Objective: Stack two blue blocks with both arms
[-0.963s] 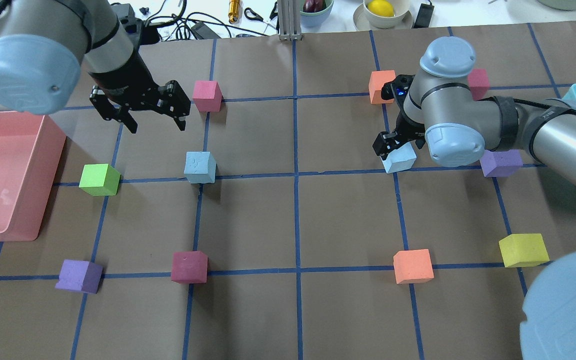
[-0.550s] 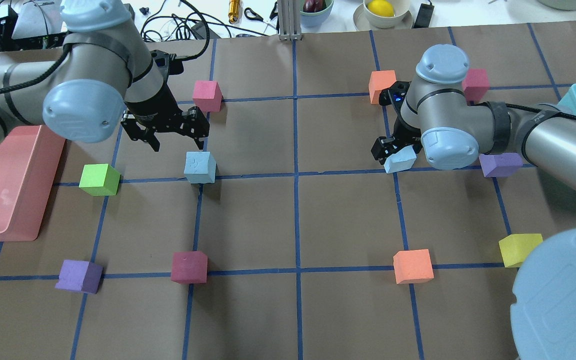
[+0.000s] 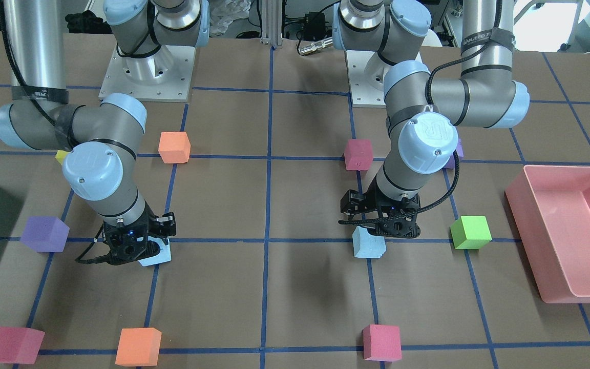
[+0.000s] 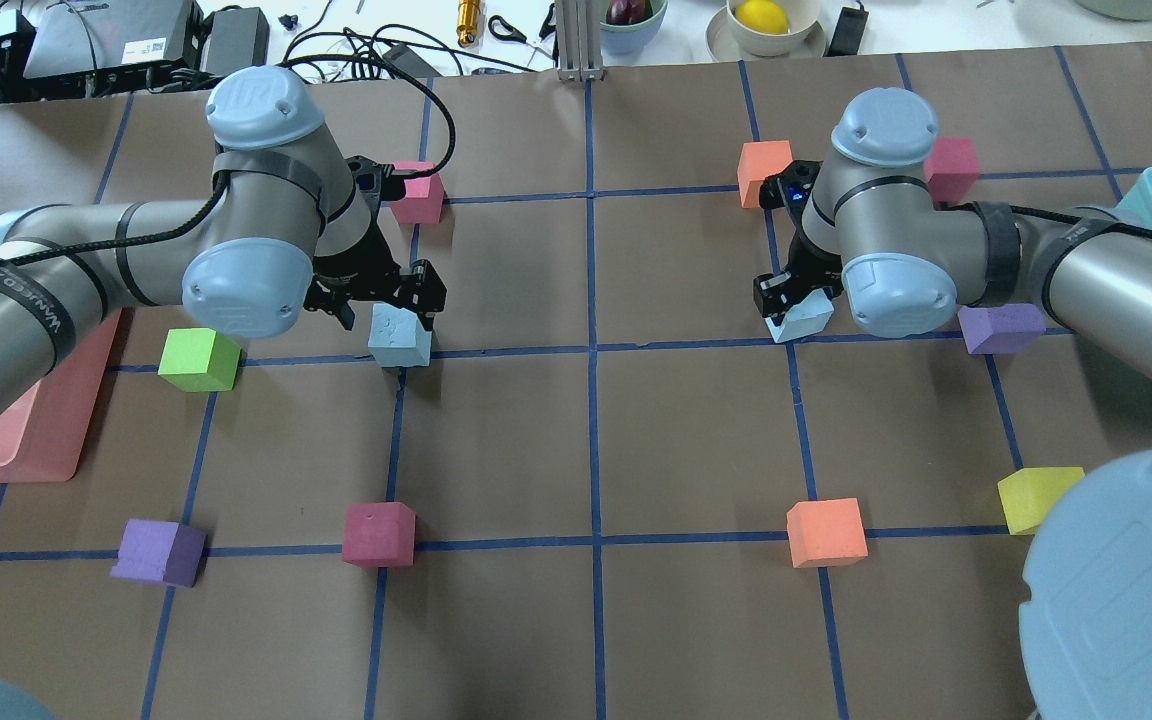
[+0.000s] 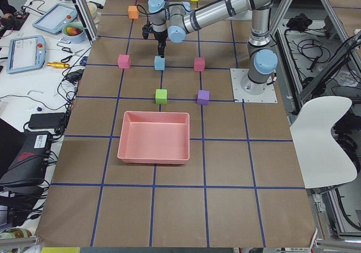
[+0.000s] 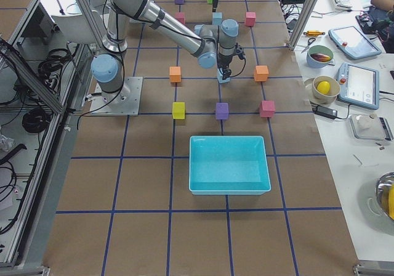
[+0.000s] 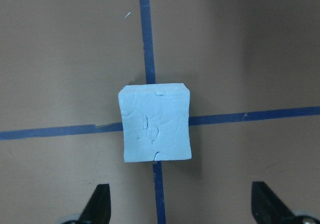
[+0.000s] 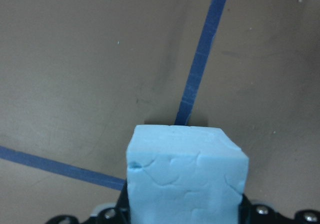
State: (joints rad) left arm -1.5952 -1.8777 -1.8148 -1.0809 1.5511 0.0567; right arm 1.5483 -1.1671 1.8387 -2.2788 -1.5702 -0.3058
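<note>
we see our left fingers (image 4: 386, 316) spread wide, wider than the first blue block (image 4: 399, 338), and they hang just over it; that block sits upright on the bench (image 4: 696, 440) where blue tape lines (image 7: 146, 44) cross. our right fingers (image 4: 793, 302) are closing on the second blue block (image 4: 806, 320), which is tilted, near a purple cube (image 4: 1002, 328); we cannot tell whether it clears the bench

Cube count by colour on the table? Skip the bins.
pale blue foam cubes: 2
pink-red foam cubes: 3
orange foam cubes: 2
purple foam cubes: 2
green foam cube: 1
yellow foam cube: 1
Total: 11
</note>
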